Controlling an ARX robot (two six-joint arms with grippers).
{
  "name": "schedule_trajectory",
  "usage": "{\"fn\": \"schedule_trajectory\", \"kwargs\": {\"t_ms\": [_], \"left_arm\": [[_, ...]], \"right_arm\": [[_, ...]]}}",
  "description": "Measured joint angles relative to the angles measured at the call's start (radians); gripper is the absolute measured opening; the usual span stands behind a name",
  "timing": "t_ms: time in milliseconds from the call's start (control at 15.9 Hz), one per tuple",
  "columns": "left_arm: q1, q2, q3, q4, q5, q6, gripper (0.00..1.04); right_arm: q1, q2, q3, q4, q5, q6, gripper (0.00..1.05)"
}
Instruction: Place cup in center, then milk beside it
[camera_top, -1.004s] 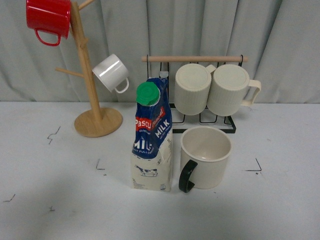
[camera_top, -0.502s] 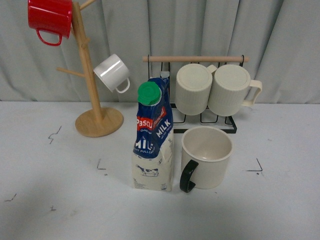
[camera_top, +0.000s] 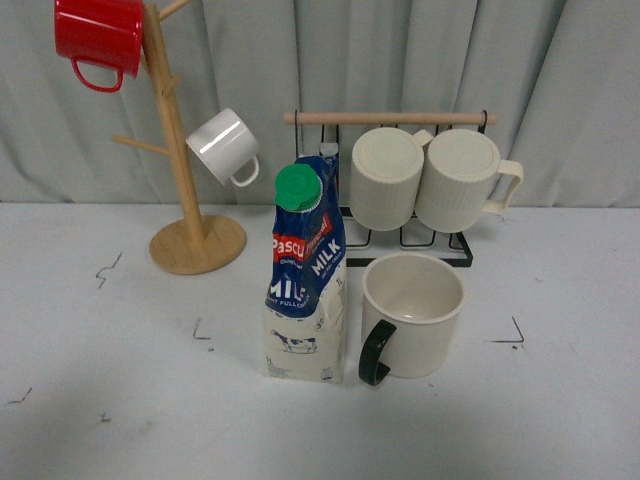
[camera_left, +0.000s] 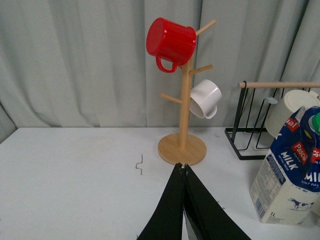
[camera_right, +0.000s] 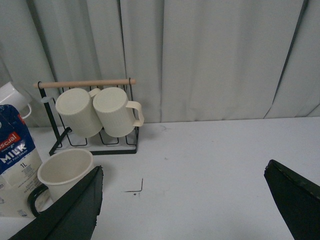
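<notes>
The cup (camera_top: 412, 314), a wide cream mug with a black handle, stands upright in the middle of the white table (camera_top: 110, 400). The milk (camera_top: 305, 273) stands upright right next to its left side, green cap on top. Both also show in the right wrist view, the cup (camera_right: 62, 172) and the milk (camera_right: 17, 155); the milk shows in the left wrist view (camera_left: 290, 172). Neither arm shows in the front view. My left gripper (camera_left: 182, 167) is shut and empty, above the table short of the mug tree. My right gripper (camera_right: 182, 172) is open and empty, to the right of the cup.
A wooden mug tree (camera_top: 185, 170) holds a red mug (camera_top: 98, 38) and a small white mug (camera_top: 223, 145) at the back left. A black wire rack (camera_top: 400, 190) with two ribbed cream mugs stands behind the cup. Grey curtain behind.
</notes>
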Motion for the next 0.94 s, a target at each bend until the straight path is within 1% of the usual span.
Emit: {"fn": "schedule_trajectory", "kwargs": {"t_ms": [126, 188, 251, 628, 690, 753, 816, 879, 941], "left_arm": [[0.000, -0.031, 0.000, -0.032, 0.000, 0.000, 0.02], [0.000, -0.106, 0.002, -0.148, 0.000, 0.000, 0.02], [0.000, -0.200, 0.001, -0.209, 0.000, 0.000, 0.02], [0.001, -0.198, 0.001, -0.212, 0.000, 0.000, 0.02], [0.001, -0.198, 0.001, -0.212, 0.000, 0.000, 0.08], [0.001, -0.198, 0.001, -0.212, 0.000, 0.000, 0.19], [0.001, -0.198, 0.001, -0.212, 0.000, 0.000, 0.45], [0.001, -0.198, 0.001, -0.212, 0.000, 0.000, 0.81], [0.001, -0.198, 0.001, -0.212, 0.000, 0.000, 0.97]], "right_arm": [[0.000, 0.000, 0.000, 0.000, 0.000, 0.000, 0.98], [0.000, 0.000, 0.000, 0.000, 0.000, 0.000, 0.98], [0.000, 0.000, 0.000, 0.000, 0.000, 0.000, 0.98], [0.000, 0.000, 0.000, 0.000, 0.000, 0.000, 0.98], [0.000, 0.000, 0.000, 0.000, 0.000, 0.000, 0.98], [0.000, 0.000, 0.000, 0.000, 0.000, 0.000, 0.98], [0.000, 0.000, 0.000, 0.000, 0.000, 0.000, 0.98], [0.000, 0.000, 0.000, 0.000, 0.000, 0.000, 0.98], [0.000, 0.000, 0.000, 0.000, 0.000, 0.000, 0.98]]}}
